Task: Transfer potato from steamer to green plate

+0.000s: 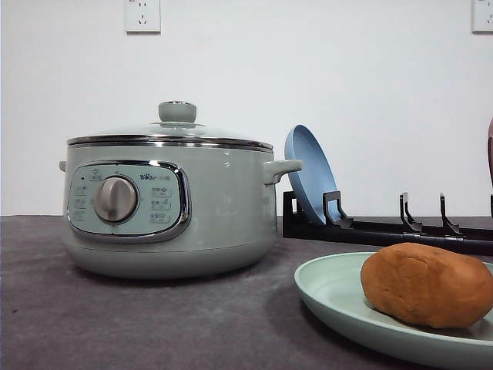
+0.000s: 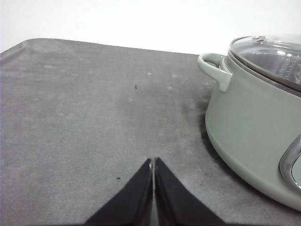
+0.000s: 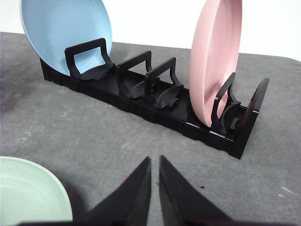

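The orange-brown potato (image 1: 428,284) lies on the green plate (image 1: 339,297) at the front right of the table. The pale green steamer (image 1: 166,204) stands at the left with its glass lid on; its side and handle show as the steamer (image 2: 249,117) in the left wrist view. My left gripper (image 2: 153,162) is shut, empty, low over bare grey table beside the steamer. My right gripper (image 3: 154,161) is shut with a thin gap, empty, facing the rack, and the green plate's rim (image 3: 47,181) lies close beside it.
A black dish rack (image 3: 150,101) stands behind the plate, holding a blue plate (image 3: 66,33) and a pink plate (image 3: 214,56) upright. In the front view the rack (image 1: 385,227) and blue plate (image 1: 310,173) sit right of the steamer. A white wall is behind.
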Available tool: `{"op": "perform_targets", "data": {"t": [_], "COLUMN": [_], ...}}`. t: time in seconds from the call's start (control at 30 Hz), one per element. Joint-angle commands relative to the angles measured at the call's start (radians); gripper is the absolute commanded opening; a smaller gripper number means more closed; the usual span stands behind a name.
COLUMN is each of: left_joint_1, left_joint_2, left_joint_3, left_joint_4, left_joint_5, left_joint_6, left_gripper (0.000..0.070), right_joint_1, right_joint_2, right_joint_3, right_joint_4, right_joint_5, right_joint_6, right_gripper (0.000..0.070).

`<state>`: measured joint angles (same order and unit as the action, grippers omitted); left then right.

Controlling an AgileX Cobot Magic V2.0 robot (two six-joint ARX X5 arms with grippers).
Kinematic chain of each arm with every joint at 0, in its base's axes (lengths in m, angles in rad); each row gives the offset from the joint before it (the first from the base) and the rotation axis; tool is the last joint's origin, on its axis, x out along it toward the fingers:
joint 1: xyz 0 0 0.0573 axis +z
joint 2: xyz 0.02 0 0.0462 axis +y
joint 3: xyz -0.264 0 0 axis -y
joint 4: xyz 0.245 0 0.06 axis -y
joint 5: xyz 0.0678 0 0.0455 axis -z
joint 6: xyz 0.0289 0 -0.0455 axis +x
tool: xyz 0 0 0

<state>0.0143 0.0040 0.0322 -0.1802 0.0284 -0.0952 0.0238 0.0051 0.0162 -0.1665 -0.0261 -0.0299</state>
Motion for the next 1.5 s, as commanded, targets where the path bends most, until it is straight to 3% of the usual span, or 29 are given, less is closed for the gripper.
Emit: {"op": "perform_targets", "data": {"t": [0.0, 1.47], "left_joint_1": [-0.003, -0.003], "left_joint_2": [-0.001, -0.001], "left_joint_3": [-0.020, -0.020], "left_joint_4": [-0.007, -0.007], "left_joint_5": [-0.003, -0.003], "left_joint_6": [0.008, 0.008], "left_gripper": [0.0000, 0.0000], "right_joint_1": [-0.002, -0.002], "right_joint_2": [-0.002, -0.002], "right_joint_3": [-0.005, -0.005], "right_joint_4": [0.014, 0.014], "right_joint_5": [0.001, 0.001], "right_joint_6": [-0.008, -0.008], "right_gripper": [0.0019, 0.0019]}}
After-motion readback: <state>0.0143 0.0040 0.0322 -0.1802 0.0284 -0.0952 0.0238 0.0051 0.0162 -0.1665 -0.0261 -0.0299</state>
